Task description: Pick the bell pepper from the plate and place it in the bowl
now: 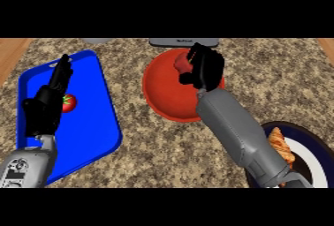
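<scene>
A red bowl sits at the counter's middle back. My right hand hangs over the bowl's far right part, fingers curled round a dull red bell pepper, which shows at the hand's left side and is partly hidden by it. The dark blue plate with a white ring lies at the lower right, partly under my right forearm. My left hand rests open with fingers pointing up over the blue tray, far from the bowl.
A red tomato lies on the blue tray next to my left hand. A croissant lies on the dark blue plate. A grey appliance and a grey object stand at the back edge.
</scene>
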Motion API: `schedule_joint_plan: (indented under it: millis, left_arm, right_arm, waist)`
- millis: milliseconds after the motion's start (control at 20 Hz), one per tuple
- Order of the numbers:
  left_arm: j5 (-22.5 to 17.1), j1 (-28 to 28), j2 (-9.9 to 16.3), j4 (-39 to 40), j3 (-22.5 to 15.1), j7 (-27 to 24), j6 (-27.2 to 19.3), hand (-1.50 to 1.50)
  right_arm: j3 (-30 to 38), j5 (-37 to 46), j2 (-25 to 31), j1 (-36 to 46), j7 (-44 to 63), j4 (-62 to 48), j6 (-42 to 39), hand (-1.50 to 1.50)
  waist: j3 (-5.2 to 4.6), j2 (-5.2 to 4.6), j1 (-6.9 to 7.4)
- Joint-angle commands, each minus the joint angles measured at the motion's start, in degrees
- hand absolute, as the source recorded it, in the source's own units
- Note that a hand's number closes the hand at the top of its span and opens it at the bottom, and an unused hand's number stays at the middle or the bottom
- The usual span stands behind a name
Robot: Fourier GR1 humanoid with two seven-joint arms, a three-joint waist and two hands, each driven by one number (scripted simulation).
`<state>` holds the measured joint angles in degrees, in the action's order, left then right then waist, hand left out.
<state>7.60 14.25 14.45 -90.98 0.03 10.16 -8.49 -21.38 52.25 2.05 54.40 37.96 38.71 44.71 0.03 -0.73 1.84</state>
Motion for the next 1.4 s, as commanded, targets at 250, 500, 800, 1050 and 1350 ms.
schedule_joint_plan:
  millis: [250,500,800,1050,1350]
  left_arm:
    - [-0.8,2.1,-0.4,0.7,0.2,0.0,1.2,0.0]
    - [0.0,0.8,-0.4,2.0,0.9,-2.9,0.7,0.0]
    - [-0.4,0.8,0.8,0.2,1.6,0.0,2.3,0.0]
    - [1.3,-1.3,-0.8,-2.0,1.4,1.8,0.4,0.0]
    - [2.7,-1.5,-1.6,0.8,1.9,-1.0,-0.6,0.0]
  right_arm:
    - [12.7,-18.8,-2.0,0.0,-22.2,-7.7,0.4,-1.5]
    - [17.3,-26.7,-2.0,-1.3,-36.8,-7.5,-0.7,-1.5]
    - [21.3,-34.4,-2.0,-2.0,-48.8,-11.4,2.5,-1.5]
    - [24.4,-36.6,0.5,-8.2,-47.0,1.0,-9.7,-1.5]
    - [24.2,-42.1,3.2,-19.6,-48.4,17.6,-18.3,-1.5]
  waist:
    - [0.15,-0.91,1.6]
    - [0.09,-0.45,0.89]
    - [0.05,-0.09,0.79]
    - [-0.01,0.92,-2.14]
    - [-0.03,1.02,-2.87]
